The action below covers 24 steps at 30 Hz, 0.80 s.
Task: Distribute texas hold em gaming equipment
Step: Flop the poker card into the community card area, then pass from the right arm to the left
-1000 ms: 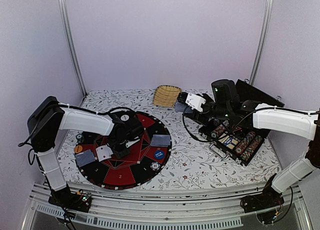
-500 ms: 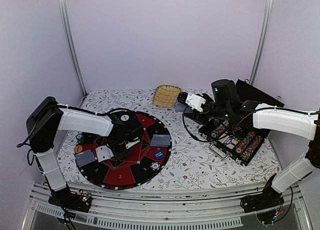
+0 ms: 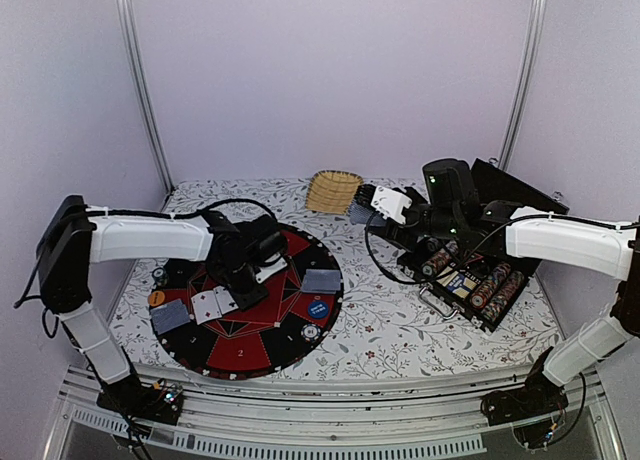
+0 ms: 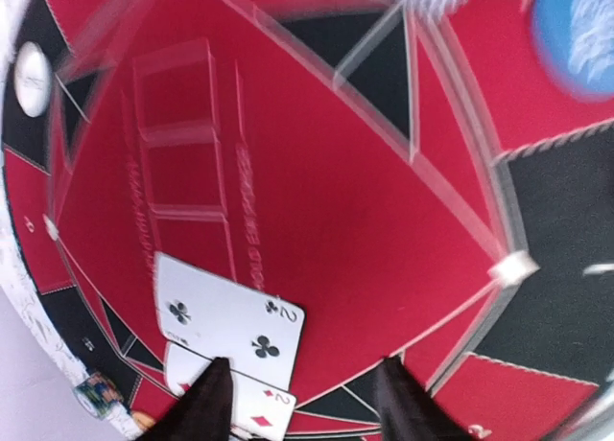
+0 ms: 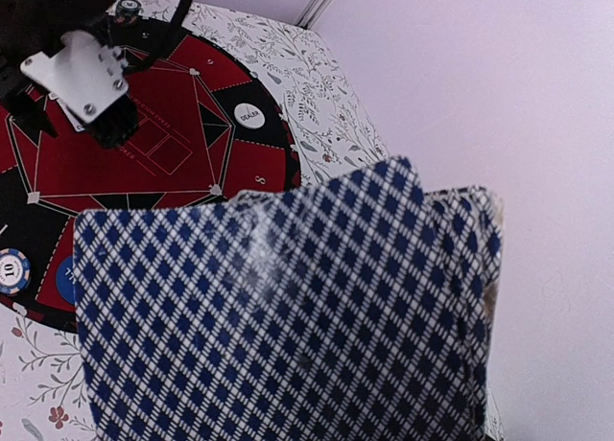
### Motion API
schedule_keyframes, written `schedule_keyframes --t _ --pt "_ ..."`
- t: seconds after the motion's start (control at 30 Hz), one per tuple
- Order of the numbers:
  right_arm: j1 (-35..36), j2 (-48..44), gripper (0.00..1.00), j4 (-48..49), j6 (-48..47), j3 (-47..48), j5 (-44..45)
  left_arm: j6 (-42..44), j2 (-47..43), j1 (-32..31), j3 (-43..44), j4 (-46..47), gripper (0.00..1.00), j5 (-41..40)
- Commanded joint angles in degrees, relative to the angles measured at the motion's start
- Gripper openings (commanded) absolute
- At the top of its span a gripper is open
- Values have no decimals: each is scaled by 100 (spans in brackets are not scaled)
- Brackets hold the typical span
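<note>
The left gripper (image 4: 305, 403) hangs over the round red-and-black game board (image 3: 290, 245), its two dark fingers (image 4: 206, 407) spread apart with nothing between them. Just at the fingertips, left of the board's centre, lies a face-up white two of clubs (image 4: 230, 321), overlapping a face-up two of diamonds (image 4: 245, 401); each shows a "2" in its corner. White lettering is printed across the red centre of the board, but it is too blurred to read.

Over the floral-patterned table (image 3: 400, 325), past the board's right rim, the right gripper (image 3: 368, 210) is clamped on a fan of playing cards with blue diamond-checked backs (image 5: 288, 316).

A white round button marked "DEALER" (image 5: 249, 115) sits on a black segment at the board's rim. A dark striped chip marked "10" (image 5: 10, 266) and a plain blue chip (image 3: 318, 308) lie near the right rim, and an orange chip (image 3: 157, 298) lies at the left rim. A numeral "2" marks the nearest rim segment. Single blue-grey face-down cards rest near the left rim (image 3: 170, 317) and the right rim (image 3: 320, 280).

A woven straw basket (image 3: 333, 191) stands at the table's far edge. An open black case (image 3: 520, 195) with rows of chips (image 3: 480, 285) sits at the right edge.
</note>
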Motion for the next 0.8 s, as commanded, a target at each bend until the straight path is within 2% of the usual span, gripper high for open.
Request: schedule_keyframes --t 0.0,0.1,0.17,0.27,0.37,0.43,0.53,0.77 --pt "-26 -156 53 45 -29 -10 -105 -176 -541 90 499 523 58 600" --pt "-29 -149 53 45 -16 7 -192 -583 -777 490 802 1012 65 1275" --pt "-21 -126 53 54 -6 28 -255 -911 -1004 720 791 1695 70 2073" --pt "7 -58 53 61 33 90 -382 -1562 -1401 962 399 3255 78 3714" --pt "108 49 53 88 26 160 -399 -2203 -1596 994 17 4861 86 4724" --pt "152 92 53 133 24 210 -438 -2513 -1541 989 -120 5548 93 5018" --pt "188 149 53 193 26 284 -540 -2664 -1324 989 -54 5733 98 5118" --pt "347 356 53 239 28 391 -624 -2920 -925 970 27 5925 98 5417"
